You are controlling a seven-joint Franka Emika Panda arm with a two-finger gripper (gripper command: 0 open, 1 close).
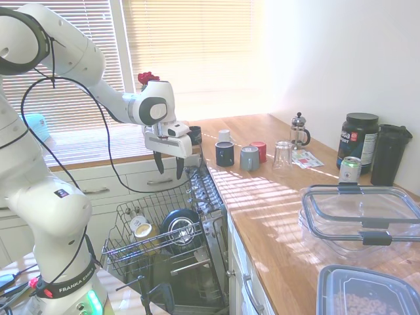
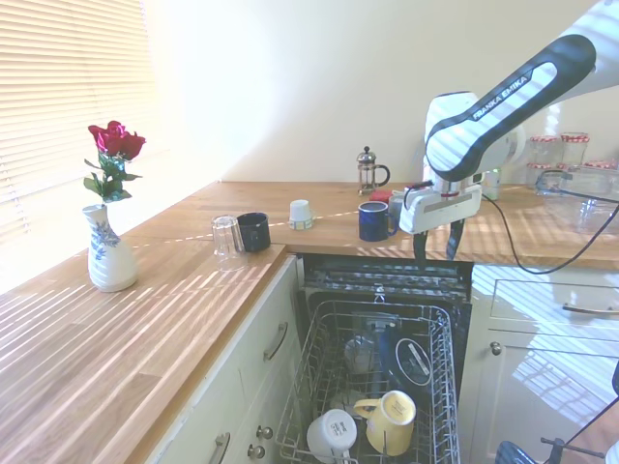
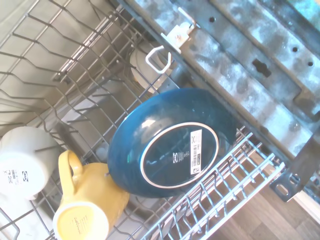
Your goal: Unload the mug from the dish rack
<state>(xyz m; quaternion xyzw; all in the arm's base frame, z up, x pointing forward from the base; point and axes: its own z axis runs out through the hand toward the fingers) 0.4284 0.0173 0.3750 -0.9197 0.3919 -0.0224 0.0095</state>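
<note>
The gripper [image 1: 168, 163] hangs high above the open dishwasher, its 2 dark fingers [image 1: 157, 162] spread apart and pointing down, with nothing between them. Directly below it lies the dish rack [image 2: 441, 387], pulled out over the lowered door, and the gripper is well apart from everything in it.

The yellow mug [image 2: 392, 421] sits at the near end of the rack in the second exterior view, leaning upside down among the tines, its handle [image 3: 70, 167] pointing toward the white mug [image 2: 328, 433] just beside it. In the wrist view the yellow mug [image 3: 87, 205] is upturned enough to show its flat base, and it touches or nearly touches the dark blue bowl [image 3: 172, 142] leaning next to it; which of the 2 I cannot tell.

As a judgement: glazed ceramic like this is stiff, moderately heavy for its size, smooth enough to slip, and liable to chip if knocked against wire or the bowl. The handle looks like a poor hold, since it is narrow and faces the white mug. Pinching the wall across the rim, 1 finger inside and 1 outside, seems the firmer choice, if the mouth is reachable; otherwise a grip across the body, away from the bowl. A straight lift clear of the tines would spare its neighbours.
</note>
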